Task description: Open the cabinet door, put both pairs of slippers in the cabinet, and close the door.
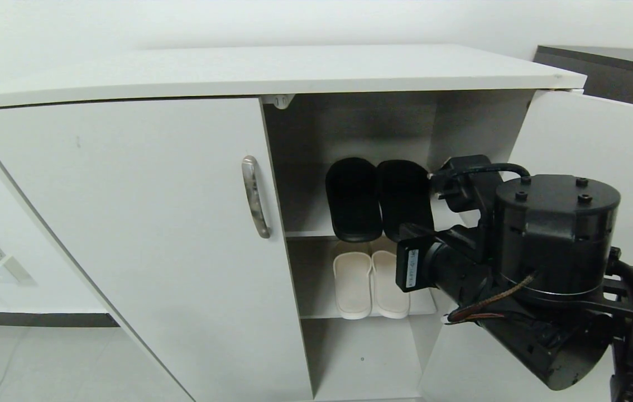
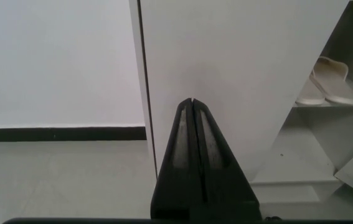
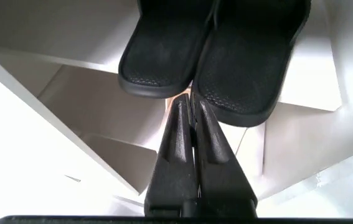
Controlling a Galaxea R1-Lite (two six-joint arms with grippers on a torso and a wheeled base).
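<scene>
Right tool [image 3: 190, 101], tips pressed together and holding nothing, sits at the cabinet's [image 1: 272, 70] open right side, just short of the black slippers [image 1: 379, 198] on its upper shelf. The white slippers [image 1: 371, 283] lie one shelf lower. Left tool [image 2: 192, 102], likewise pressed together, faces the cabinet's closed left door [image 1: 126, 223].

My head camera looks down at the white two-door cabinet [image 1: 126, 223]; both wrist cameras face it from lower, the right one nearest
</scene>
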